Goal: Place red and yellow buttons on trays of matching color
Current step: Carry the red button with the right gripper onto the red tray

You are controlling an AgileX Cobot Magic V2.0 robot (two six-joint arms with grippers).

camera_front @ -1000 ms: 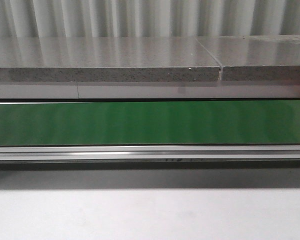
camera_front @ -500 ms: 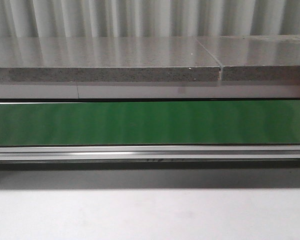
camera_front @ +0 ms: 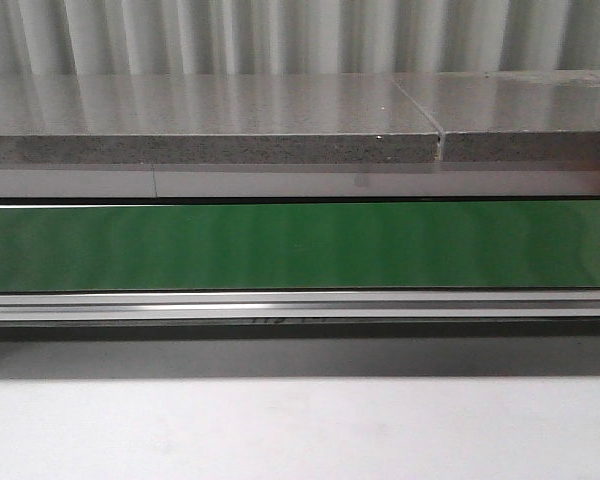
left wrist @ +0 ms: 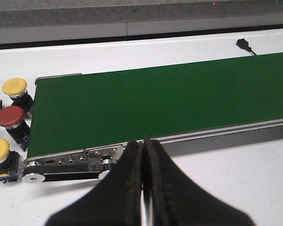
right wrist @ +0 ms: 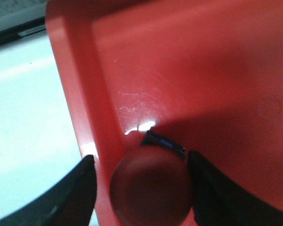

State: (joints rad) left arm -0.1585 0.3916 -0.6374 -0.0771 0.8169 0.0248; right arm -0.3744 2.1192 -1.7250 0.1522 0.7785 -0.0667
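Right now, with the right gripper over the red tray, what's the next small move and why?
Probably close the right gripper on the red button. Its fingers look spread on either side of the red button, which already seems to sit inside the red tray near its rim. Other buttons wait beside the green belt.

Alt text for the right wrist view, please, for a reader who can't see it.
A red button sits between the open fingers of the right gripper, inside a red tray close to its rim. Whether the fingers touch the button cannot be told. A pale table shows beside the tray.
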